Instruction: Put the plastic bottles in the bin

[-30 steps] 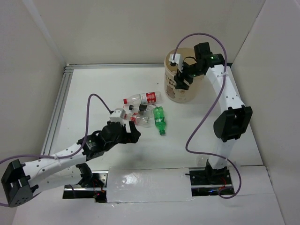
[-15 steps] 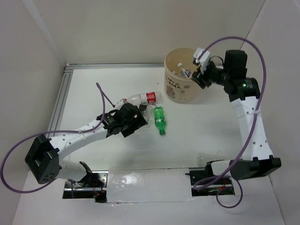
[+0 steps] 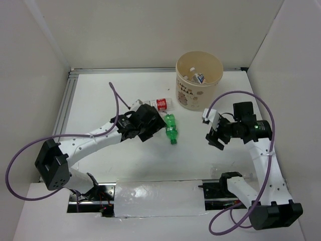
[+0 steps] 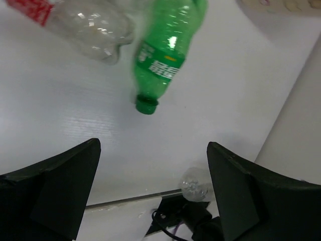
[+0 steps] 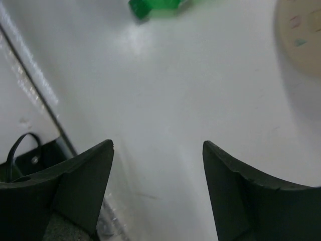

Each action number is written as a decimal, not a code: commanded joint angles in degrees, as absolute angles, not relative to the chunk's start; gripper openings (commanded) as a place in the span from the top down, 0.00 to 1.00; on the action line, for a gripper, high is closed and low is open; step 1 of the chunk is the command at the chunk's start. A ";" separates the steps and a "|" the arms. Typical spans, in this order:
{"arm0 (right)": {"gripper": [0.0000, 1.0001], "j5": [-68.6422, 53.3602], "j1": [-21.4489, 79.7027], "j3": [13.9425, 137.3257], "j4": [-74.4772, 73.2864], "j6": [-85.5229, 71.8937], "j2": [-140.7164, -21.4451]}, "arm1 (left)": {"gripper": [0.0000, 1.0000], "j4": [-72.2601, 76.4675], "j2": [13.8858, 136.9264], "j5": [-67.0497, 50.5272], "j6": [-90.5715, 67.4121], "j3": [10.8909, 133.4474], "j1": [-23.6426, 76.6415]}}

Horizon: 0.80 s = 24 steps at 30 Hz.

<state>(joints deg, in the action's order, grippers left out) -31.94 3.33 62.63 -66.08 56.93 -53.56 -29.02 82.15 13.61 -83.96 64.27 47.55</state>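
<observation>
Left end effector (image 4: 153,150) gapes beside green bottle (image 4: 165,55), right end effector (image 5: 158,148) gapes empty.

Both the left arm (image 3: 90,143) and the right arm (image 3: 265,170) had white link shells marked with rows of small dark dots, joined by chunky black housings. A purple cable (image 3: 20,160) looped loosely along each arm to a small white block at the wrist. A tiny green light (image 3: 256,127) glowed on the right arm. The fingers (image 4: 60,186) were matt black, broad wedges.
</observation>
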 commanded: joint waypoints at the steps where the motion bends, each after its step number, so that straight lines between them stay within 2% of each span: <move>1: 0.21 -28.31 3.08 58.81 -75.32 63.19 -54.32 | 0.00 -24.87 82.97 11.78 -67.00 66.80 49.92; 4: 0.17 -22.70 6.14 55.55 -75.32 64.42 -53.35 | 0.00 -23.05 81.14 12.30 -60.40 62.51 52.46; 8: 0.17 -18.47 6.07 54.93 -74.54 64.60 -60.26 | 0.00 -14.53 78.58 5.31 -50.23 56.53 54.93; 12: 0.20 -14.95 3.18 58.18 -71.99 62.41 -64.51 | 0.00 -9.32 77.96 2.81 -42.48 56.51 58.09; 17: 0.20 -1.16 -0.35 56.08 -64.62 61.35 -63.81 | 0.00 -4.85 80.68 -1.75 -35.08 57.04 59.33; 24: 0.22 -0.08 -10.97 56.60 -57.94 49.08 -63.81 | 0.16 8.16 89.80 -13.86 -16.90 60.55 63.80</move>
<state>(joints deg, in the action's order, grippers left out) -2.11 -7.29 55.29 -65.14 56.90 -64.73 -1.48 85.27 -6.50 -28.36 57.49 61.63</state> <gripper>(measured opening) 0.784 0.864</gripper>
